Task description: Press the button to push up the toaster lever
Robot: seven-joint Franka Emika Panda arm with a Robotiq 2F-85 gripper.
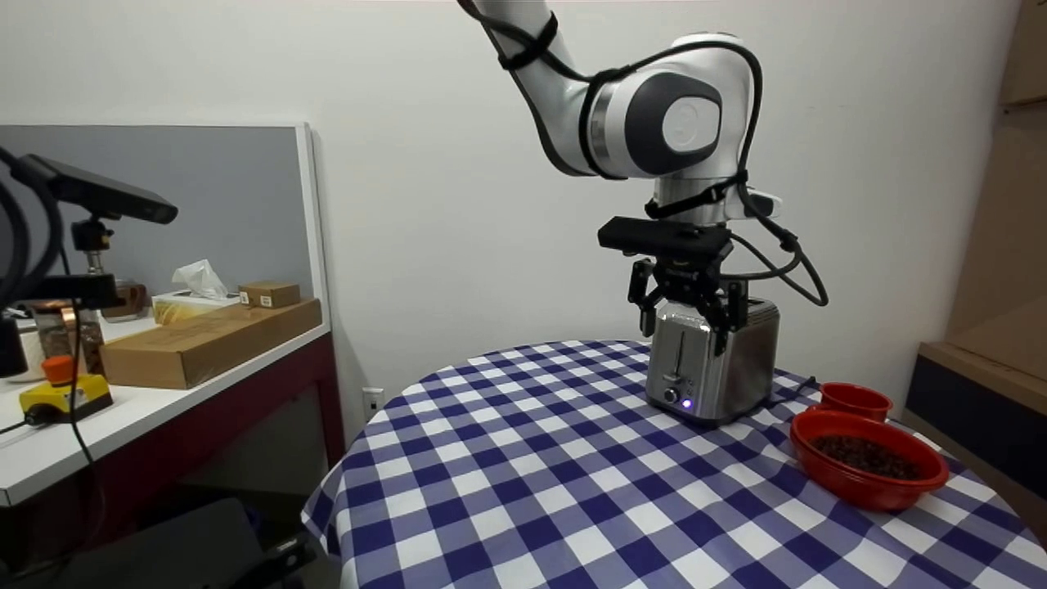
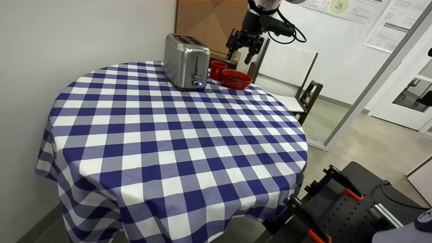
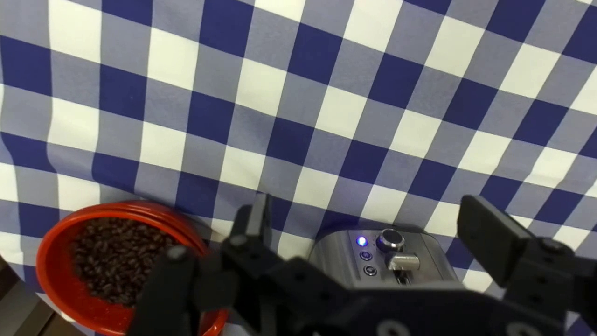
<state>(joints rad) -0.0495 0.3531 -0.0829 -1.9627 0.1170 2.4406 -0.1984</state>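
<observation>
The shiny silver toaster [image 1: 751, 360] stands on the checked tablecloth. It also shows in an exterior view [image 2: 184, 64] and partly in the wrist view [image 3: 331, 259]. Its lever [image 3: 403, 262] sits low in its slot, just by the round knob [image 3: 391, 240]. A small button [image 3: 362, 241] glows blue-white, with two unlit buttons beside it. My gripper [image 1: 685, 327] is open and empty. It overlaps the toaster's upper part in that view, and appears to the toaster's right in an exterior view [image 2: 240, 58]. In the wrist view the gripper [image 3: 366, 210] hides the toaster's top.
A red bowl [image 1: 904, 487] of dark beans stands beside the toaster, with a red cup [image 1: 855, 399] behind it. The bowl also shows in the wrist view [image 3: 56, 261], partly behind a finger. A wall stands behind the table; cardboard boxes [image 2: 216, 27] are beyond it.
</observation>
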